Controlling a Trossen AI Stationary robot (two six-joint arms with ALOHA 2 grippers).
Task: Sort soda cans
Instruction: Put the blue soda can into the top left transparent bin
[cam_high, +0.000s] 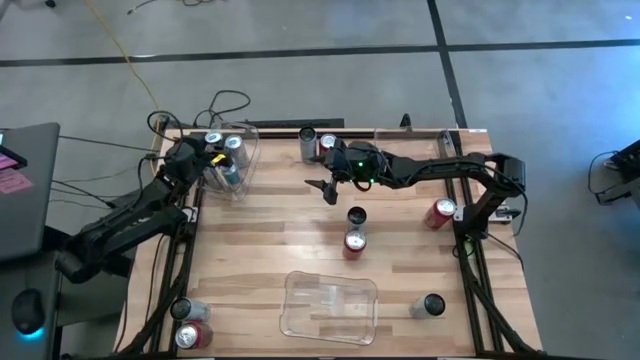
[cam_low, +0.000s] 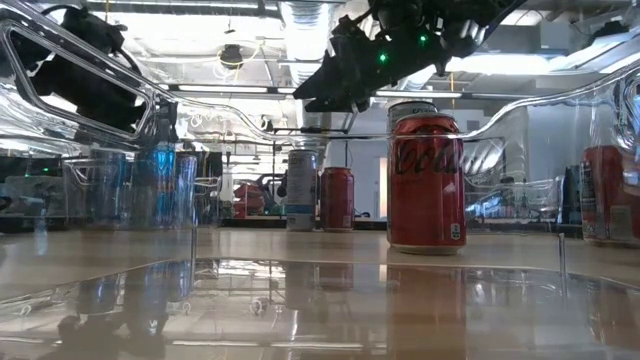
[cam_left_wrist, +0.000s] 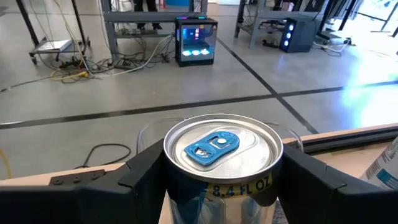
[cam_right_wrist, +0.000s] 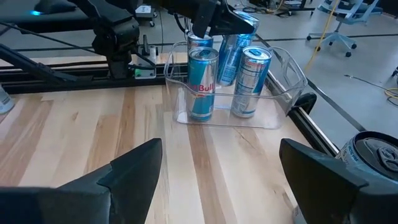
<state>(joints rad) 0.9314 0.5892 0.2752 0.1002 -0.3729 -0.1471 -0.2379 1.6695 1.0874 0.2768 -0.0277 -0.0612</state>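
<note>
A clear bin (cam_high: 238, 165) stands at the far left of the table, with silver-blue soda cans (cam_right_wrist: 202, 84) upright in it. My left gripper (cam_left_wrist: 221, 177) is over that bin, shut on another silver-blue can (cam_left_wrist: 221, 149) with a blue tab. My right gripper (cam_high: 325, 187) hovers open over the table's middle, with nothing between its fingers. Below it, toward the near edge, a dark can (cam_high: 356, 215) and a red can (cam_high: 353, 243) stand on the wood. My left gripper pinches the can's upper side wall (cam_left_wrist: 242, 186), just under the top rim, between its two fingers (cam_left_wrist: 146, 174). The fingers come nearly level from the table's left. The can is tilted (cam_right_wrist: 233, 46), its lower end down among the standing cans. Whether it touches the bin's floor cannot be told.
A second clear bin (cam_high: 328, 305) lies near the front edge. Other cans stand at the far edge (cam_high: 308, 140), at the right (cam_high: 440, 212), near right (cam_high: 432, 305) and near left corner (cam_high: 190, 335). Open wood lies between the two bins.
</note>
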